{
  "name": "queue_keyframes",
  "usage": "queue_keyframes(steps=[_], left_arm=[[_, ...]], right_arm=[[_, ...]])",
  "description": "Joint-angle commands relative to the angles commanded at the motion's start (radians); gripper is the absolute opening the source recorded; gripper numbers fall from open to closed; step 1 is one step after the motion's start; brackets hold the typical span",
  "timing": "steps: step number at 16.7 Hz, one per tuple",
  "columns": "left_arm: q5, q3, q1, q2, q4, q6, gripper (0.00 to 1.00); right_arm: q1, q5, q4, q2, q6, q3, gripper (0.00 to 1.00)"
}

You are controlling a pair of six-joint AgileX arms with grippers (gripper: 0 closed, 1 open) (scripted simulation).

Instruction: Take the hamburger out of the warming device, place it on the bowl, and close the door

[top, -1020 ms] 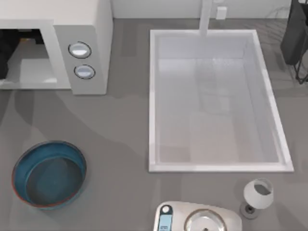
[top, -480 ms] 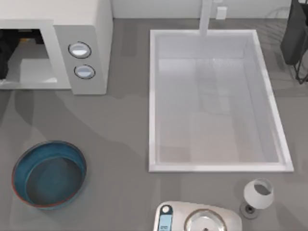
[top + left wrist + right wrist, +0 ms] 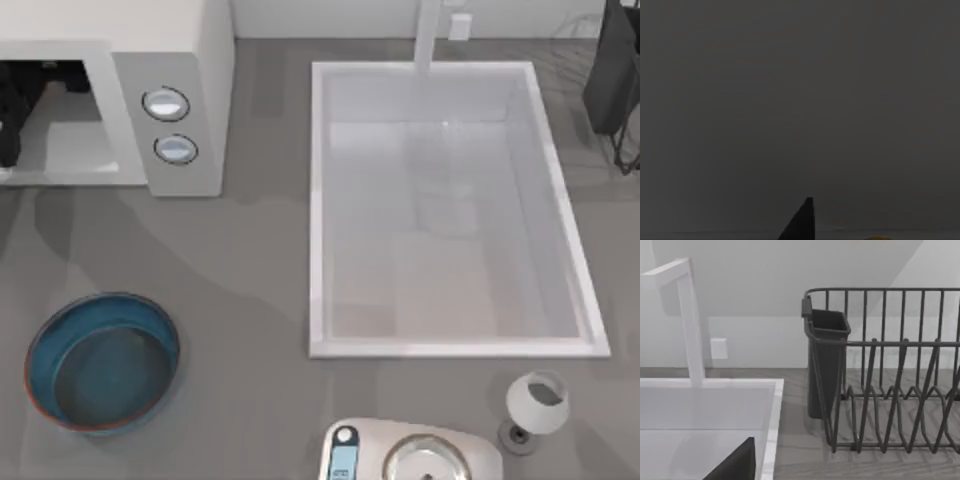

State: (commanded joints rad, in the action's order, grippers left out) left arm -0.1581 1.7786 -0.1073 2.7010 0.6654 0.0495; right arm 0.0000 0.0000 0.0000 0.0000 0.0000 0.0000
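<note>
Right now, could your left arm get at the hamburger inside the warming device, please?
Probably yes. The left gripper is already inside the open cavity of the warming device, and a yellow sliver, likely the hamburger, lies beside a fingertip in the dark left wrist view.

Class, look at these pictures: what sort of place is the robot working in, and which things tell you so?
Most likely a kitchen counter, in simulation. A white microwave stands beside a built-in sink with a tap, and a dark dish rack sits by the sink.
</note>
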Motion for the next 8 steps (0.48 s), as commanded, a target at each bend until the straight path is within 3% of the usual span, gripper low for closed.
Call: queue_keyframes(steps=[3, 8], left_arm=[[0.012, -0.129, 0.031, 0.003, 0.048, -0.002, 0.0], [0.009, -0.496, 0.084, -0.048, 0.208, -0.006, 0.0]], right_arm=[[0.0, 0.0, 0.0, 0.0, 0.0, 0.0, 1.0], [0.0, 0.0, 0.0, 0.0, 0.0, 0.0, 1.0]])
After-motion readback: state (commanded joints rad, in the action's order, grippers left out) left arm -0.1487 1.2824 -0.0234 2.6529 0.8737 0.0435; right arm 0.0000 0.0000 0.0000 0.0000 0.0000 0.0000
